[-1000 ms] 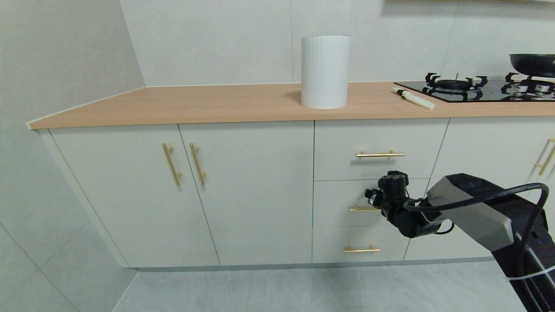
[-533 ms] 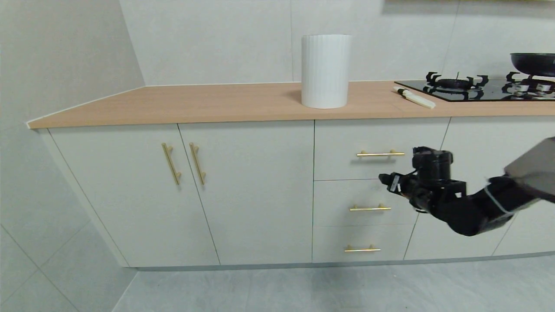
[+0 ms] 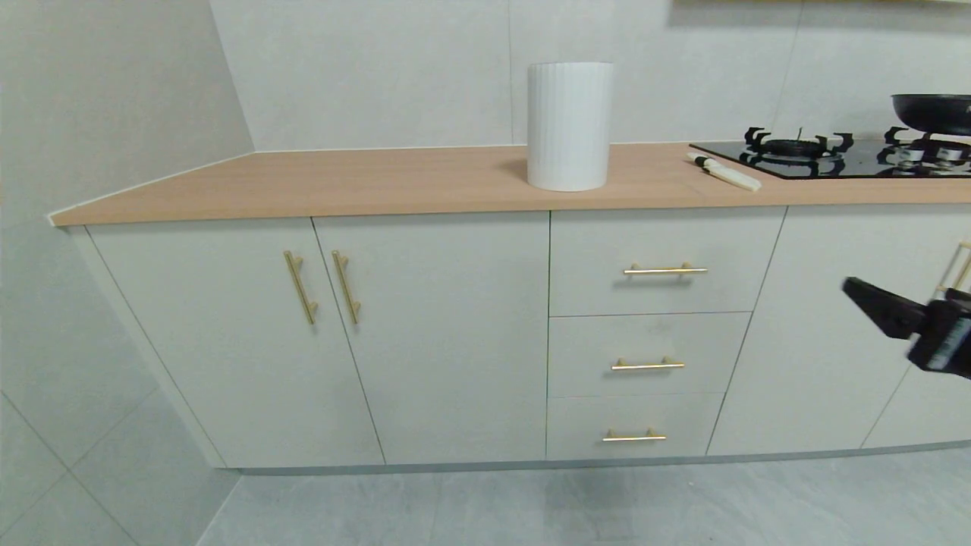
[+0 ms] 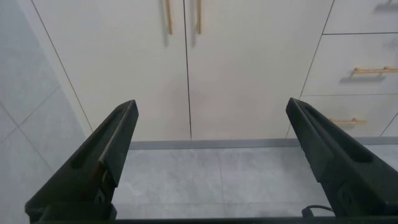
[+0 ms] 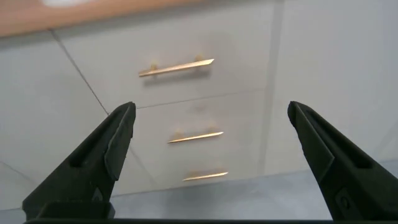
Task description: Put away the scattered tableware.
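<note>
The left pincer [image 4: 210, 106] hangs low over the grey tiled floor [image 4: 205, 177] with its two dark fingers spread wide and nothing between them. It faces the foot of the pale cupboard doors [image 3: 227, 341] at the left of the scene. Both doors are shut, and each carries an upright gold handle [image 3: 301, 287] next to the seam where they meet.

Above them runs the wooden bench [image 3: 341, 182]. A tall white canister [image 3: 569, 125] with fine upright ribs stands on it, roughly over the line between the doors and the drawers. It is upright and its rim sits too high for its inside to be seen.

Below and to the right of the canister is a stack of three drawers [image 3: 652, 243], all shut, each with a level gold bar.

The utensil [image 3: 724, 171] lies flat on the bench to the right of the canister and apart from it, near the front edge. It is long, slim and cream-coloured, with a short dark band close to its far end. It lies at a slant, just beside the near left corner of the black glass hob [image 3: 834, 165].

A black pan [image 3: 933, 112] sits on the hob's far right burner; what it holds cannot be made out.

The right pincer [image 5: 210, 107] is at the right edge of the scene, below bench height, in front of the cupboard right of the drawers. Its fingers are wide apart and empty, pointing toward the drawers.
</note>
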